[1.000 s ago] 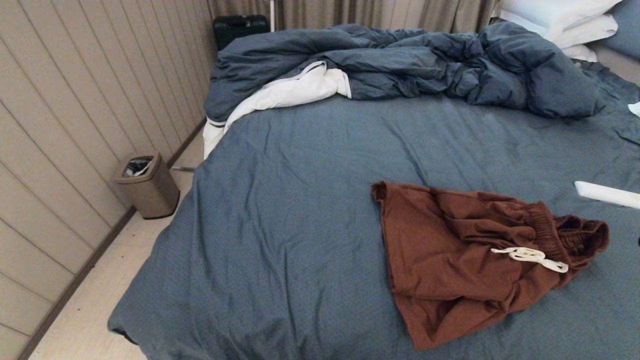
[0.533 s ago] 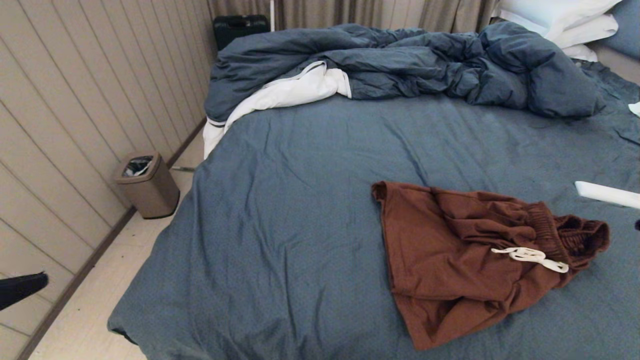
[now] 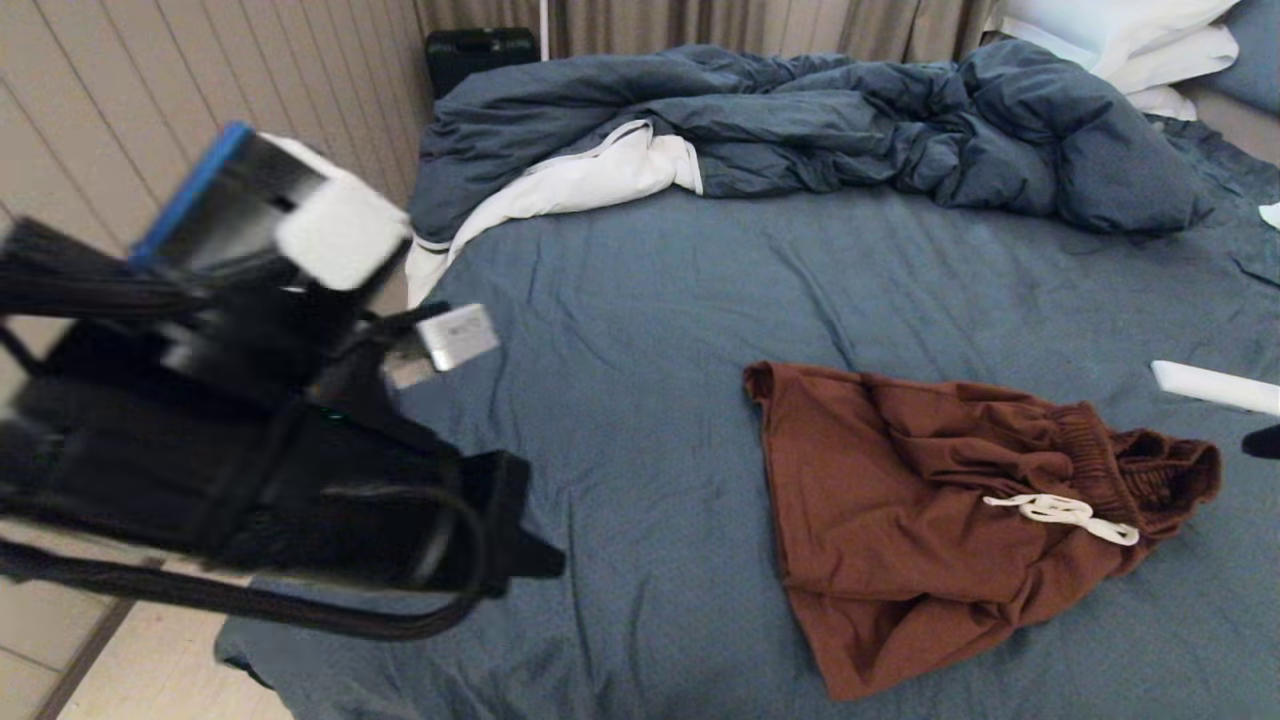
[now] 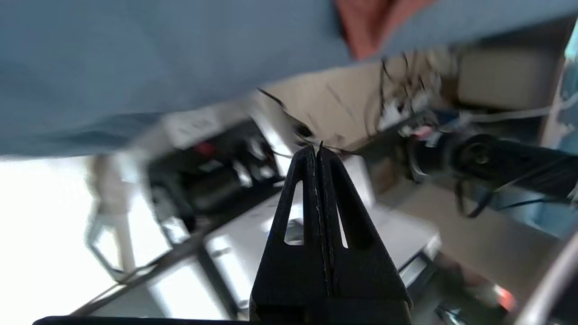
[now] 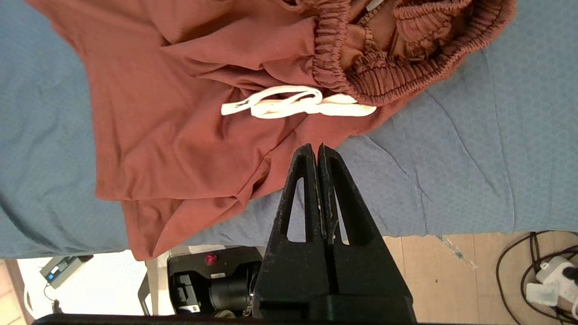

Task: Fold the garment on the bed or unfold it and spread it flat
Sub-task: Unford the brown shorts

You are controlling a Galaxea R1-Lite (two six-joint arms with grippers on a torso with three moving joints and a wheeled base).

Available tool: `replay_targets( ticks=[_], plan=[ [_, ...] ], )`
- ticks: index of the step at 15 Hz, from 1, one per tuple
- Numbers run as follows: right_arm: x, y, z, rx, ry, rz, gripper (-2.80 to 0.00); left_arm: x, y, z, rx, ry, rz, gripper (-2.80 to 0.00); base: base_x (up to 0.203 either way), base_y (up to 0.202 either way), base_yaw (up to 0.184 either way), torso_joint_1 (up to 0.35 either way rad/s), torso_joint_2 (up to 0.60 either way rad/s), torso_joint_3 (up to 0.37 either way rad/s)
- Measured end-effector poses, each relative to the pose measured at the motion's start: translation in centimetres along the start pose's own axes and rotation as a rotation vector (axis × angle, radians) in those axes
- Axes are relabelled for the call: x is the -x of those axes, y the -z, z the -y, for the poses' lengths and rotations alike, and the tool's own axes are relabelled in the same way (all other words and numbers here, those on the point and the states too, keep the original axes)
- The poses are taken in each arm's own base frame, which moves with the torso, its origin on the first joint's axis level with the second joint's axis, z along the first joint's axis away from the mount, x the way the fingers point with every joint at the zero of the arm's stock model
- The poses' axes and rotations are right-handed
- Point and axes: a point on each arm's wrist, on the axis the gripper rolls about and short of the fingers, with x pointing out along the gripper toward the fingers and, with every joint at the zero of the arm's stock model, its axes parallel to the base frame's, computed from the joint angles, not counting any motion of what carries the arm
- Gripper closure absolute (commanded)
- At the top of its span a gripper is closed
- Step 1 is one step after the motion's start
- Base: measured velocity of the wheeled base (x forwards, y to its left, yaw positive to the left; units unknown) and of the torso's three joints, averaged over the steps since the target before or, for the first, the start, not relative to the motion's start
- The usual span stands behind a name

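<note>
The garment (image 3: 940,510), rust-brown shorts with a white drawstring (image 3: 1060,515), lies crumpled on the near right part of the bed (image 3: 650,300), waistband toward the right. My left gripper (image 3: 545,560) hangs raised over the bed's near left corner, well left of the shorts, shut and empty (image 4: 316,151). My right gripper (image 5: 316,149) is shut and empty, hovering above the bed's near edge just short of the garment (image 5: 180,113) below its drawstring (image 5: 293,104). Only its dark tip (image 3: 1262,440) shows at the head view's right edge.
A rumpled dark blue duvet (image 3: 800,130) with white lining lies across the far side, white pillows (image 3: 1130,40) at the far right. A white flat object (image 3: 1210,387) rests on the sheet right of the shorts. A black case (image 3: 480,50) stands by the curtain.
My left arm has swung up from the lower left into the head view and now covers the bin by the wall. The shorts have not moved.
</note>
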Motion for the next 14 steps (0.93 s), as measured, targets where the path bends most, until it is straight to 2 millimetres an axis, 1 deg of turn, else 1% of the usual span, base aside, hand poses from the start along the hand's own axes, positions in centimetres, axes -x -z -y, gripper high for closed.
replay_targets(
  ticks=[1,2,4,5,8,10,12,14],
  plan=[
    [-0.1,0.0,0.2,-0.004,0.003,-0.003,0.00,-2.1,-0.5,1.4,0.001,0.011,-0.044,0.00,0.000,0.000,0.000,0.000,0.00,0.000],
    [-0.2,-0.1,0.4,-0.008,0.007,-0.004,0.00,-3.8,-0.8,2.7,-0.002,0.029,-0.074,0.00,0.000,0.000,0.000,0.000,0.00,0.000],
    [-0.4,-0.2,0.7,-0.018,0.015,-0.006,0.00,-7.6,-1.2,4.7,0.004,0.064,-0.143,0.00,0.000,0.000,0.000,0.000,0.00,0.000],
    [-0.4,-0.2,0.9,-0.023,0.018,-0.006,0.00,-9.3,-1.3,5.4,0.014,0.070,-0.169,-2.80,0.000,0.000,0.000,0.000,0.00,0.000],
    [-0.2,-0.2,1.3,-0.029,0.032,-0.002,0.00,-13.9,-1.5,7.1,0.035,0.061,-0.226,-2.80,0.000,0.000,0.000,0.000,0.00,0.000],
    [-0.2,-0.2,1.4,-0.026,0.034,-0.001,0.00,-16.3,-1.8,7.7,0.053,0.051,-0.237,-2.80,0.000,0.000,0.000,0.000,0.00,0.000],
    [-0.1,-0.2,1.4,-0.027,0.038,0.002,0.00,-19.0,-1.9,8.1,0.091,0.022,-0.237,-2.80,0.000,0.000,0.000,0.000,0.00,0.000],
    [0.2,-0.1,1.7,-0.028,0.049,0.010,0.00,-21.9,-1.9,7.7,0.113,-0.054,-0.178,-2.80,0.000,0.000,0.000,0.000,0.00,0.000]
  ],
)
